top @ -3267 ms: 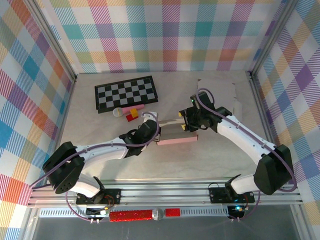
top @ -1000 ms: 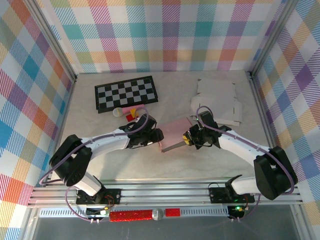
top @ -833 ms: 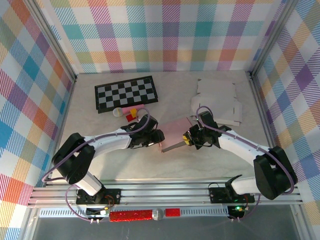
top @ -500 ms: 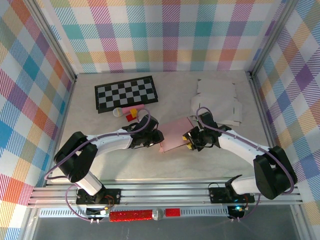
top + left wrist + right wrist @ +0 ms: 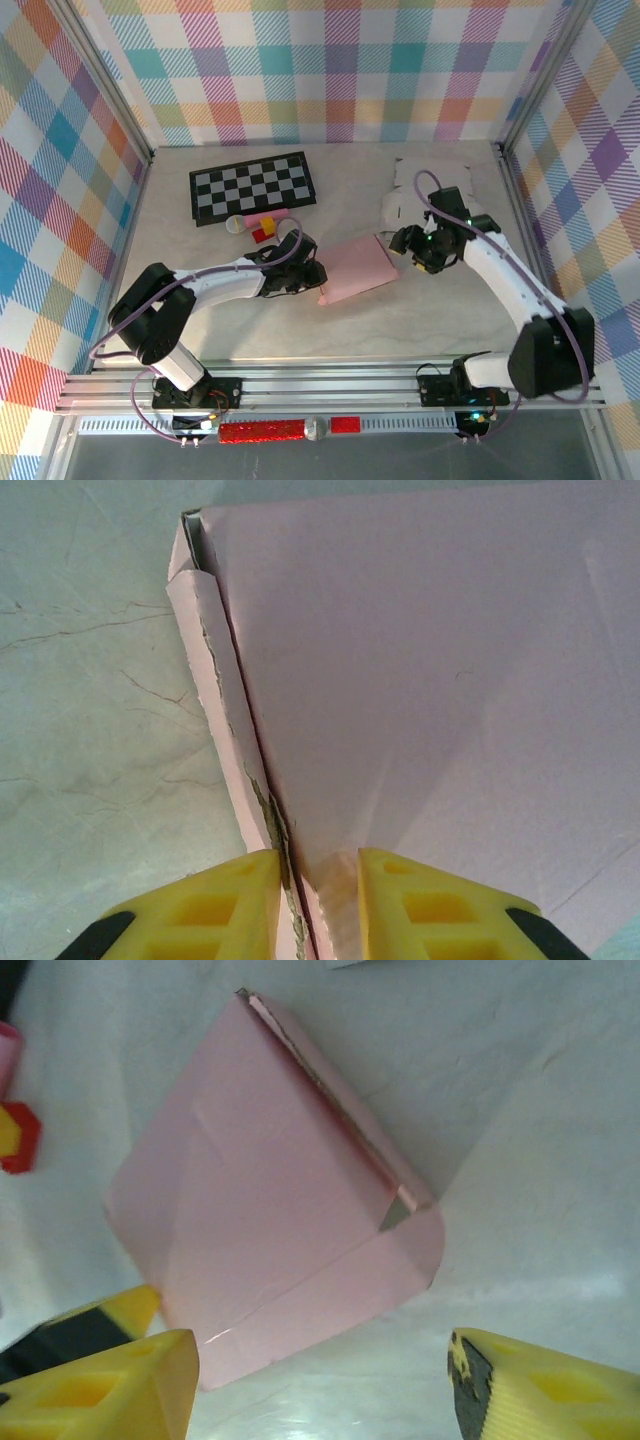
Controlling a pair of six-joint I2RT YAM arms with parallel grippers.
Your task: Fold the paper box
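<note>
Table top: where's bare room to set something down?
Bare: the near strip between the pink box and the front rail, and the far middle between the checkerboard and white cardboard. Crowded: around the box, between the left arm and right arm, and the toys beside the checkerboard.

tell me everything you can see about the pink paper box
The pink paper box lies on the table mid-scene, a folded, flattened card shape with creases, one rounded corner and a torn whitish edge along its side flap. The left gripper pinches that edge at the box's left end. The right gripper hangs open near its right side, not touching it.
</note>
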